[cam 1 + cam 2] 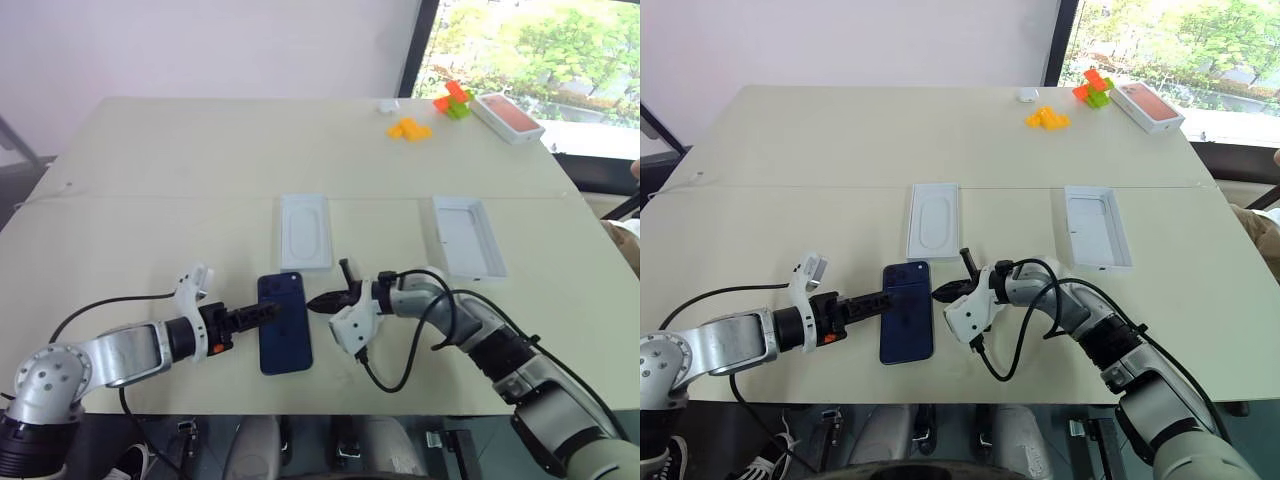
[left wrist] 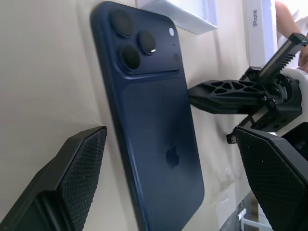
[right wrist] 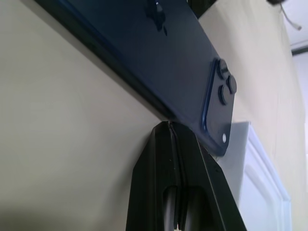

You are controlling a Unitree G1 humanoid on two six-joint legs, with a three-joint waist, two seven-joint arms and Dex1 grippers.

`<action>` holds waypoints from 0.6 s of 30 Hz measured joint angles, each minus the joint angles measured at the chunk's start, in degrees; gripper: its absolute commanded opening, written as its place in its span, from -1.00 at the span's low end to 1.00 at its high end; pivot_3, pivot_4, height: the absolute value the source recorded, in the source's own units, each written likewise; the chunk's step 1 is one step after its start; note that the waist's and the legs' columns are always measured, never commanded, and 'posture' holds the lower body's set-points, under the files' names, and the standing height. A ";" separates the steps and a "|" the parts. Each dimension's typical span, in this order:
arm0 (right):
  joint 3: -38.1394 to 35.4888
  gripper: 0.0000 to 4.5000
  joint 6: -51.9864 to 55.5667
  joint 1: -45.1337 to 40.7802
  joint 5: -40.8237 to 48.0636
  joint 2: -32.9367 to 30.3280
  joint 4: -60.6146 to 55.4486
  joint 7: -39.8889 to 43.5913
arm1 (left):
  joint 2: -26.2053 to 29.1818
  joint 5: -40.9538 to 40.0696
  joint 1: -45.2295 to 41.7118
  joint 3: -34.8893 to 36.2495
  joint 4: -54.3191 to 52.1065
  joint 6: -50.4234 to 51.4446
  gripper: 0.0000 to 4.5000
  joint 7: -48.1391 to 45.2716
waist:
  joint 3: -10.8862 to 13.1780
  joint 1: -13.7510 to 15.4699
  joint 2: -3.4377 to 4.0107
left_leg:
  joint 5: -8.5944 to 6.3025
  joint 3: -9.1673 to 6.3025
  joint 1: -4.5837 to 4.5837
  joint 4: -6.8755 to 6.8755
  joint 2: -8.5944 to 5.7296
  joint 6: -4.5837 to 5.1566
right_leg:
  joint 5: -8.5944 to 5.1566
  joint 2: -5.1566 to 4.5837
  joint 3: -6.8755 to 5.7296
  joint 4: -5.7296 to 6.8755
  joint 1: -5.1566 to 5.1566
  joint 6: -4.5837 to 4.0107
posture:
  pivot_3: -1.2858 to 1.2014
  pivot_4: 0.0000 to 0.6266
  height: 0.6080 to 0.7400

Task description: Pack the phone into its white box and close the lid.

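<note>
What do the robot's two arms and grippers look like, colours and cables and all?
Both arms are silver-grey metal tubes with black joint bands. The left gripper has black fingers with knurled pads, a white bracket above the wrist and an orange-red mark. The right gripper has black lattice-patterned fingers, a toothed rack and a white housing. Loose black cables loop beside each forearm.

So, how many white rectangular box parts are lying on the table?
3. A flat insert lies just beyond the phone. An open tray lies to its right. A box with an orange-red top sits at the far right corner. More may be hidden.
</note>
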 measured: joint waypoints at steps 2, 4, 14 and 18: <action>0.26 -0.99 -0.20 -0.35 -0.61 0.69 0.63 -0.44 | 0.14 0.02 -0.40 -0.69 0.23 -0.08 1.00 0.20 | -0.10 -0.01 0.02 | 0.01 0.00 0.10 -0.02 0.00 -0.02 | 0.00 0.00 0.00 0.00 0.08 0.00 | 0.03 -0.52 0.95; 0.34 -0.99 -0.28 -0.45 -1.22 0.99 1.00 -0.70 | 0.18 0.07 -0.87 -1.08 0.58 -0.14 1.00 0.55 | -0.22 -0.01 0.03 | 0.01 0.00 0.29 -0.08 0.00 -0.02 | -0.03 0.00 0.00 -0.01 0.25 -0.01 | 0.03 -0.52 0.95; 0.42 -0.99 0.00 -1.26 -2.47 3.02 3.28 -1.53 | -3.64 -0.88 -2.62 -3.45 1.68 -2.43 1.00 2.20 | -0.48 0.02 0.11 | -0.01 -0.02 0.75 -0.27 -0.02 -0.04 | -0.23 0.00 0.00 -0.16 0.68 -0.26 | 0.03 -0.52 0.95; 0.98 -0.99 -0.31 -1.62 -2.46 3.66 3.79 -2.20 | -3.92 -3.32 -3.13 -4.50 1.17 -2.64 1.00 1.67 | -0.44 -0.30 0.04 | -0.01 0.00 0.68 -0.41 -0.02 -0.05 | -0.24 0.02 0.00 -0.16 0.57 -0.13 | 0.03 -0.52 0.95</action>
